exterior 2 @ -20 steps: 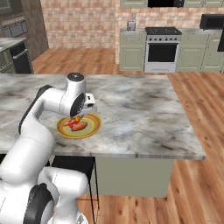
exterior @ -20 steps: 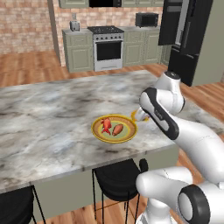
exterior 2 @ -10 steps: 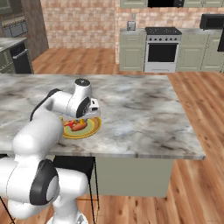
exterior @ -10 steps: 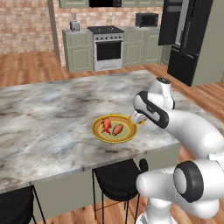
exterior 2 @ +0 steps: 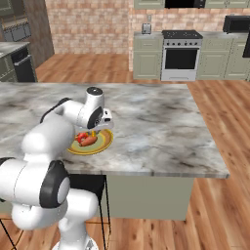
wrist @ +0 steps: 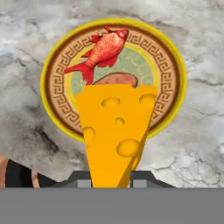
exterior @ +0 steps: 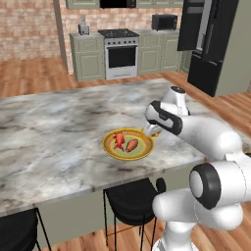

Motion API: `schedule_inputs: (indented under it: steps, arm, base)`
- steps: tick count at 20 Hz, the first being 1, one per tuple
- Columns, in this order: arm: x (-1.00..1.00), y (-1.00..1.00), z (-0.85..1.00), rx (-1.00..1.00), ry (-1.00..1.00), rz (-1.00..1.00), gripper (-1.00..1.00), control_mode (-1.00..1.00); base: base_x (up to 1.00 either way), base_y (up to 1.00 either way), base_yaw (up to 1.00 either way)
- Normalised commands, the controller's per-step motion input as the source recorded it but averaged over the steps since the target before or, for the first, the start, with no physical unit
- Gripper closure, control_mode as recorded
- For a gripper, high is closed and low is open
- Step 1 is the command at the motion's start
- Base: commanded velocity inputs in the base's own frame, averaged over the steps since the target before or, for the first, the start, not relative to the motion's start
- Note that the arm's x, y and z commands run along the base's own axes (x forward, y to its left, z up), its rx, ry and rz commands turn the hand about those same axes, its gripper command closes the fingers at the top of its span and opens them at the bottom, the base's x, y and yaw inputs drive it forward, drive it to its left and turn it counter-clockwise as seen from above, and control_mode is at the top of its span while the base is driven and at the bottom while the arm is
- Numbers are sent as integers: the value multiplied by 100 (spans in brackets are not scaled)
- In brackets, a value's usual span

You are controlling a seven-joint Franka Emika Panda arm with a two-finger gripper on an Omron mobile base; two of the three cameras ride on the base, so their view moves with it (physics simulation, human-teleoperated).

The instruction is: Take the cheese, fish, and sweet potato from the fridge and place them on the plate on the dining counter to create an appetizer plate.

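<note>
In the hand view my gripper [wrist: 111, 178] is shut on the cheese [wrist: 116, 131], a yellow-orange wedge with holes that sticks out ahead of the fingers. Below it lies the plate [wrist: 46, 83], yellow-rimmed, with the red fish [wrist: 103, 50] and the brown sweet potato [wrist: 116, 79] on it. From the left base view the gripper [exterior: 153, 130] hovers at the right rim of the plate [exterior: 110, 149] on the dining counter [exterior: 49, 122]. The fish [exterior: 118, 139] and sweet potato [exterior: 132, 145] lie side by side. The fridge [exterior: 211, 44] stands far right with a black door open.
Black stools [exterior: 130, 201] stand under the counter's near edge. A stove [exterior: 120, 54] and green cabinets line the back brick wall. My arm's elbow [exterior 2: 46, 141] hangs over the counter's near edge beside the plate [exterior 2: 105, 144]. Bare marble [exterior 2: 156, 127] stretches right of the plate.
The arm has folded higher over the counter's edge, and the hand with the cheese has sunk slightly toward the plate's right rim. The fish and sweet potato have stayed put.
</note>
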Motion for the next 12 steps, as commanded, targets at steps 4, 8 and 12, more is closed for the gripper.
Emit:
schedule_inputs:
  steps: [4, 8, 12]
  arm:
    - [25, 12, -26, 0, 0, 0, 100, -100]
    - [28, 15, -36, 0, 0, 0, 100, -100]
    - [26, 1, -21, 0, 0, 0, 100, -100]
  base:
    - [0, 0, 0]
    - [0, 0, 0]
    - [0, 0, 0]
